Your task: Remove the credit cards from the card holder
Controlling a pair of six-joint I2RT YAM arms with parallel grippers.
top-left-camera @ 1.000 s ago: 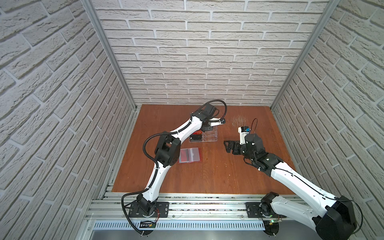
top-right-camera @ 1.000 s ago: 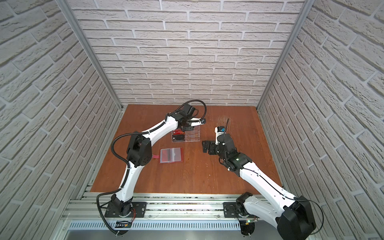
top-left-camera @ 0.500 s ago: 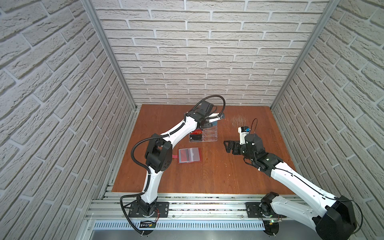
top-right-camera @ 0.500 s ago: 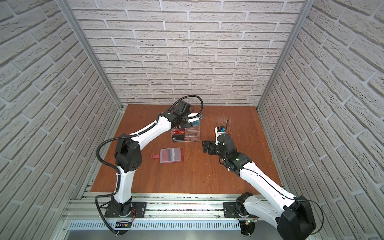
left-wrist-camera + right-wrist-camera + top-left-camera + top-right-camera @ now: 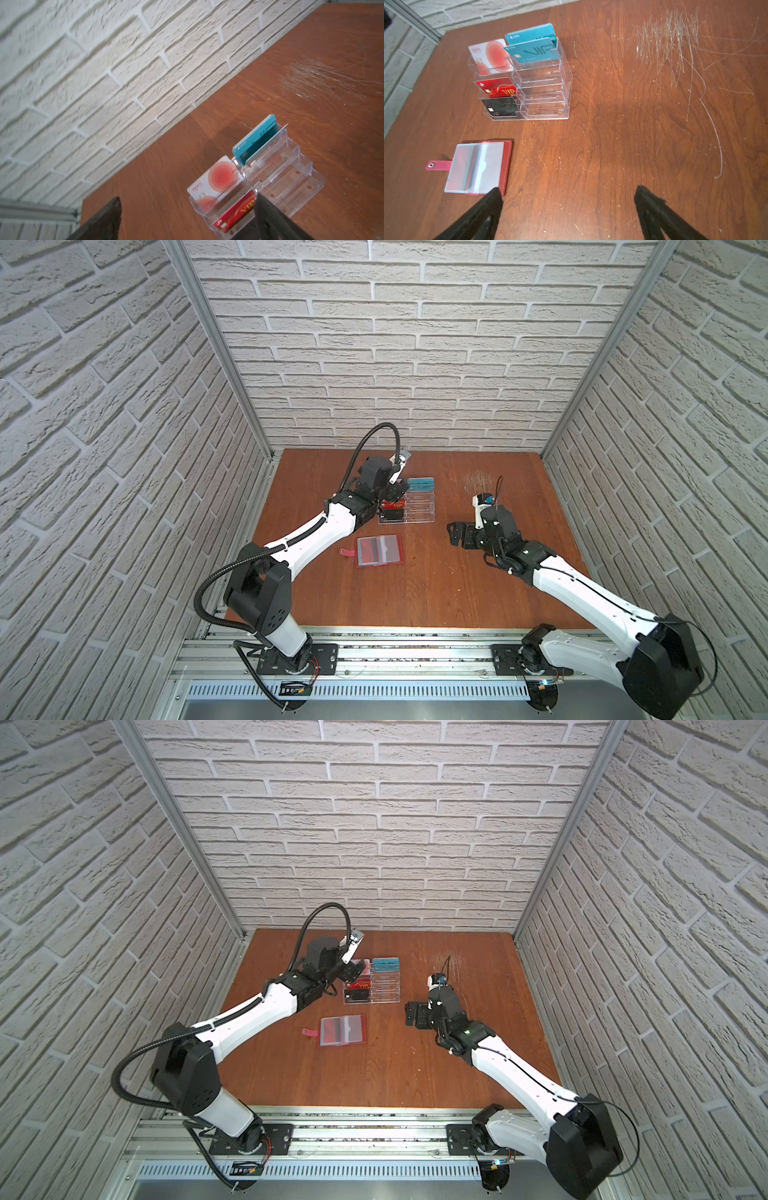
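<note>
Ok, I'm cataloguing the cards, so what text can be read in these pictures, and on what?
"VIP": front teal card
"VIP": red card
"VIP": black card
Too small or blurred to read: the pink word on the white card and the small logo line on the front teal card.

Bright even light, soft faint shadows, left wrist view motion-blurred, wide-angle bending at edges

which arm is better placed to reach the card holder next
right, probably: the right gripper is open and faces the card holder with nothing between them; the left gripper, open too, sits over the acrylic stand.
</note>
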